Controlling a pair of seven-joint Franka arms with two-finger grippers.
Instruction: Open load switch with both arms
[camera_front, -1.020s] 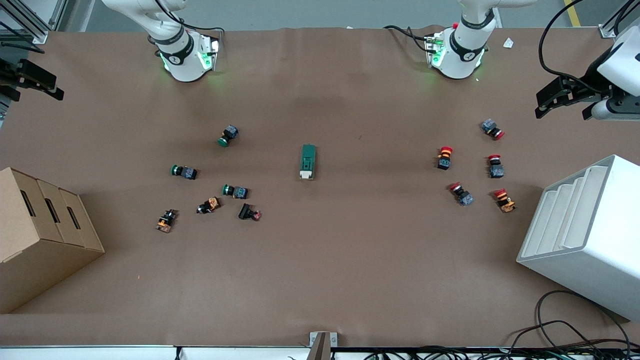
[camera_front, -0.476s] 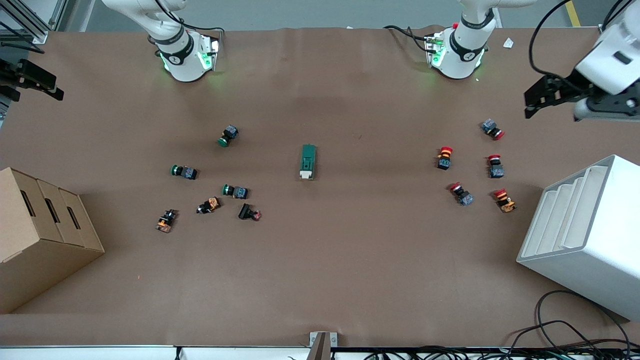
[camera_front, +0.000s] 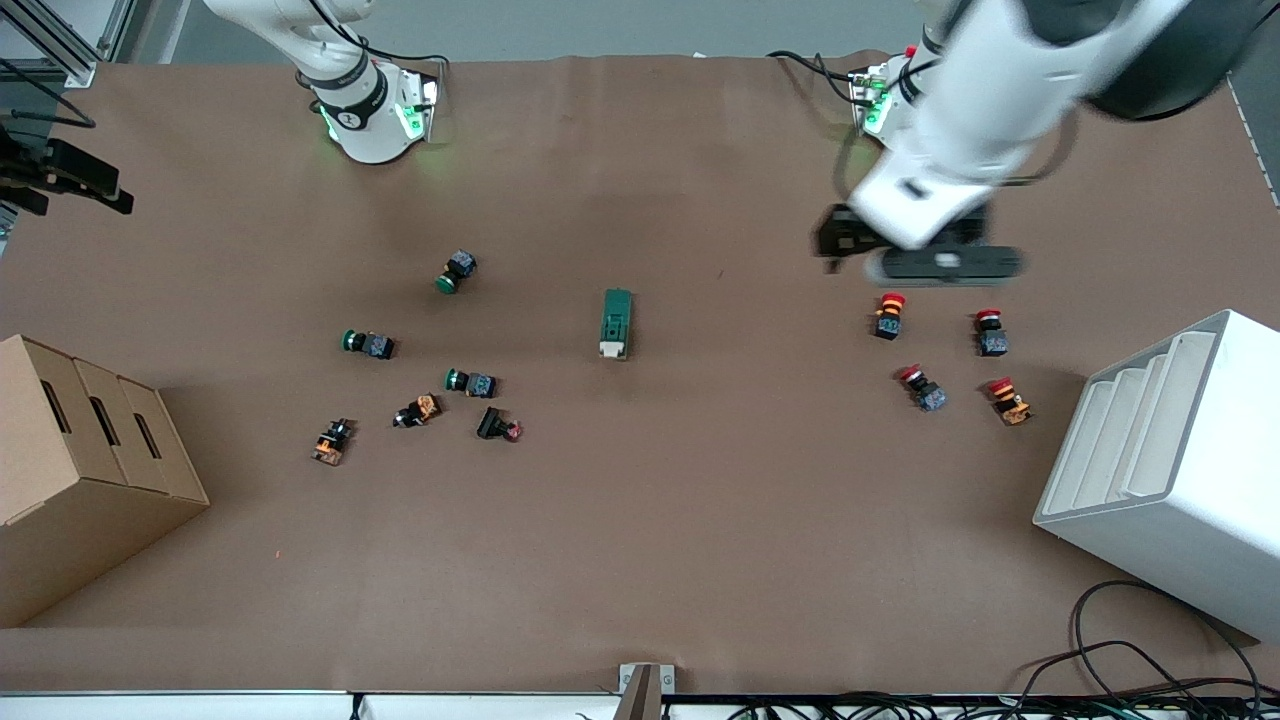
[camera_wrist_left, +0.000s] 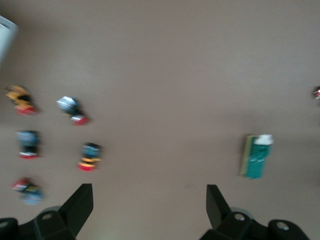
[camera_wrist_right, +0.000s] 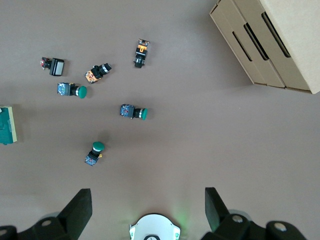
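The load switch (camera_front: 616, 323), a dark-green block with a cream lever end, lies flat in the middle of the table. It also shows in the left wrist view as the load switch (camera_wrist_left: 257, 156) and at the edge of the right wrist view as the load switch (camera_wrist_right: 7, 125). My left gripper (camera_front: 832, 238) hangs open and empty in the air, over the table beside the red push buttons, well apart from the switch. Its fingers (camera_wrist_left: 80, 204) stand wide apart. My right gripper (camera_front: 90, 180) is open and empty, high over the right arm's end of the table, fingers (camera_wrist_right: 80, 206) spread.
Several red-capped push buttons (camera_front: 890, 315) lie toward the left arm's end, and green and orange ones (camera_front: 470, 382) toward the right arm's end. A cardboard box (camera_front: 70, 470) and a white stepped rack (camera_front: 1170, 470) stand at the two ends.
The left arm has swung fast from over the white rack's end toward the middle, and now hangs over the red buttons. The right gripper has barely shifted. The switch has not moved.
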